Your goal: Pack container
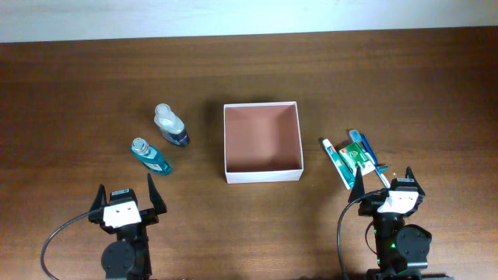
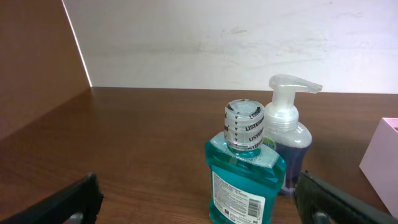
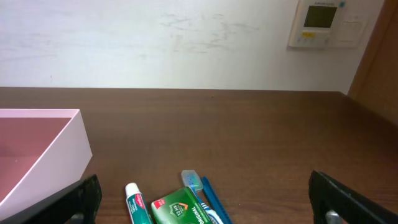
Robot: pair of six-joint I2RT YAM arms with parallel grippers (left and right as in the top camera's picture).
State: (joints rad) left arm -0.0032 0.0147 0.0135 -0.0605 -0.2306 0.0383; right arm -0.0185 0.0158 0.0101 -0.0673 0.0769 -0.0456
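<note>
The container [image 1: 262, 175] is a square white-walled box with a reddish-brown inside, in the table's middle; its wall also shows in the right wrist view [image 3: 59, 158] and at the left wrist view's right edge [image 2: 380, 155]. A teal mouthwash bottle [image 1: 150, 155] [image 2: 245, 180] and a clear pump bottle [image 1: 170, 124] [image 2: 287, 134] stand left of it. A toothpaste tube [image 1: 334, 159] [image 3: 138, 205], green box [image 1: 352, 158] [image 3: 180, 208] and blue toothbrush [image 1: 364, 146] [image 3: 208, 193] lie right of it. My left gripper [image 1: 126, 194] [image 2: 199, 202] is open near the front edge. My right gripper [image 1: 387, 180] [image 3: 205, 202] is open, just before the toothpaste group.
A white wall [image 1: 249, 15] runs behind the brown table. A wall thermostat [image 3: 325, 23] shows in the right wrist view. Black cables [image 1: 58, 237] loop beside both arm bases at the front edge.
</note>
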